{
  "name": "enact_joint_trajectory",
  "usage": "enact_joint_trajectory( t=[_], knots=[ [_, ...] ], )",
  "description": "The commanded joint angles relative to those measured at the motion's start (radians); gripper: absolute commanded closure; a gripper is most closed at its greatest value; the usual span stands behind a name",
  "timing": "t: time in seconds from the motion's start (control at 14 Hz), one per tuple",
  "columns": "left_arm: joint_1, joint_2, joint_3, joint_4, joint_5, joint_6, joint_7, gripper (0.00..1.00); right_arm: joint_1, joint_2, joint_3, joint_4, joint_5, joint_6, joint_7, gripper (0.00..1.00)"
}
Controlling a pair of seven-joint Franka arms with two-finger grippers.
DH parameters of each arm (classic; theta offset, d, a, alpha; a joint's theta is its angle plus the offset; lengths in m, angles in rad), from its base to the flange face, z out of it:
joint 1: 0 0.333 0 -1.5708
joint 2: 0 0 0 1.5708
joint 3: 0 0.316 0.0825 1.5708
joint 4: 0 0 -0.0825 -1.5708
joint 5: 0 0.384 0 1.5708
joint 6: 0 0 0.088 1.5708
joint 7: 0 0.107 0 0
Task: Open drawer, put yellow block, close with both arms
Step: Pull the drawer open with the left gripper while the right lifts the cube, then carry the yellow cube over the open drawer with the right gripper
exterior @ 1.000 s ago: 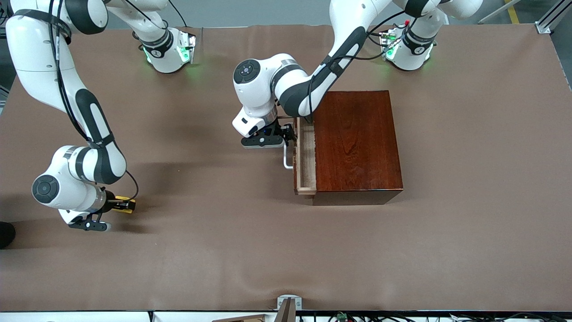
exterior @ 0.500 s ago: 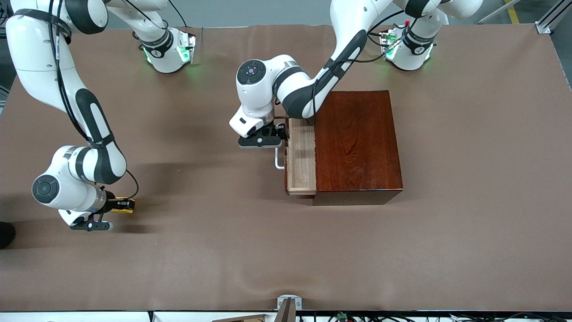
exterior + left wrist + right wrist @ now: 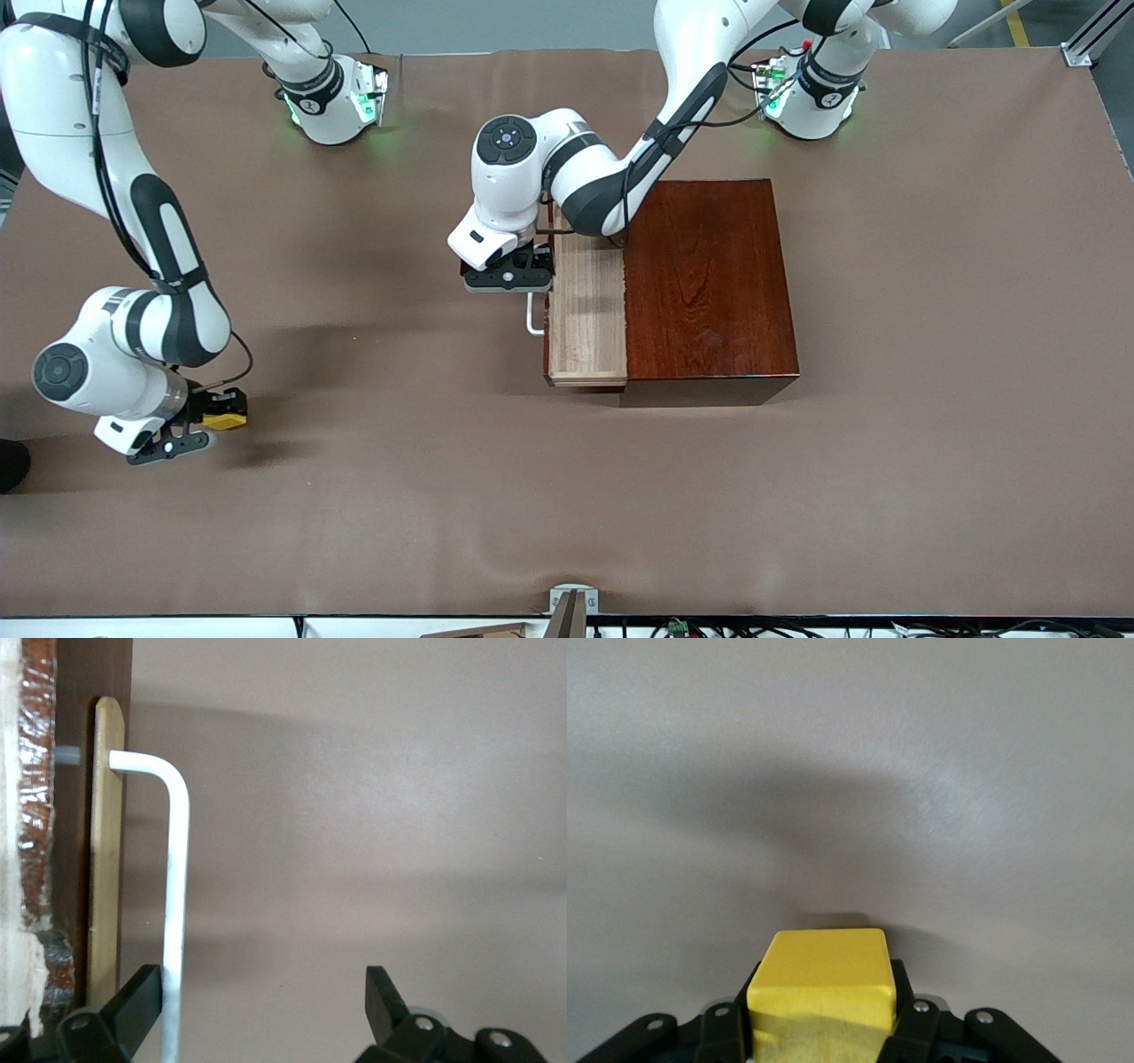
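Your right hand [image 3: 197, 422] grips the block [image 3: 225, 414] above the desk [image 3: 886, 487] at its own end. Your left hand [image 3: 264, 1010] is spread wide around the handle [image 3: 174, 904] of the part-open drawer [image 3: 586, 319].

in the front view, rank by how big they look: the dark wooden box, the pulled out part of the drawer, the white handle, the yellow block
Largest to smallest, as they look in the front view:
1. dark wooden box
2. pulled-out part of the drawer
3. and 4. white handle and yellow block: too close in apparent size to rank, and both are partly hidden.
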Motion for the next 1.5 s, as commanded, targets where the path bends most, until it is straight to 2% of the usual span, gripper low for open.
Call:
enact_joint_trajectory(
  t=[0.0, 0.29, 0.43, 0.71, 0.93, 1.07, 1.29, 1.43],
  knots=[
    [-0.007, 0.031, -0.029, 0.027, -0.03, 0.066, -0.008, 0.0, -0.024, -0.066, 0.019, -0.01, -0.008, -0.027, -0.115, 1.0],
    [-0.006, 0.013, -0.033, 0.048, -0.061, 0.059, -0.02, 0.0, -0.012, -0.138, 0.025, -0.001, -0.01, -0.085, -0.16, 1.0],
    [0.013, -0.051, -0.018, 0.048, -0.081, 0.022, -0.026, 0.0, -0.001, -0.16, 0.025, 0.032, -0.01, -0.131, -0.242, 1.0],
    [0.143, -0.243, -0.013, 0.044, -0.071, -0.241, -0.017, 0.0, 0.023, -0.17, 0.027, 0.188, -0.005, -0.37, -0.445, 1.0],
    [0.299, -0.404, -0.01, 0.013, -0.064, -0.462, -0.009, 0.0, 0.096, -0.236, 0.027, 0.202, -0.005, -0.413, -0.574, 1.0],
    [0.425, -0.468, -0.012, 0.01, -0.064, -0.603, 0.047, 0.0, 0.165, -0.276, 0.028, 0.204, -0.002, -0.486, -0.641, 1.0],
    [0.6, -0.541, -0.02, -0.002, -0.074, -0.709, 0.233, 0.0, 0.336, -0.327, 0.028, 0.205, 0.004, -0.504, -0.668, 1.0],
    [0.694, -0.605, -0.021, -0.066, -0.081, -0.72, 0.364, 0.0, 0.434, -0.33, 0.034, 0.21, 0.027, -0.499, -0.66, 1.0]
  ],
)
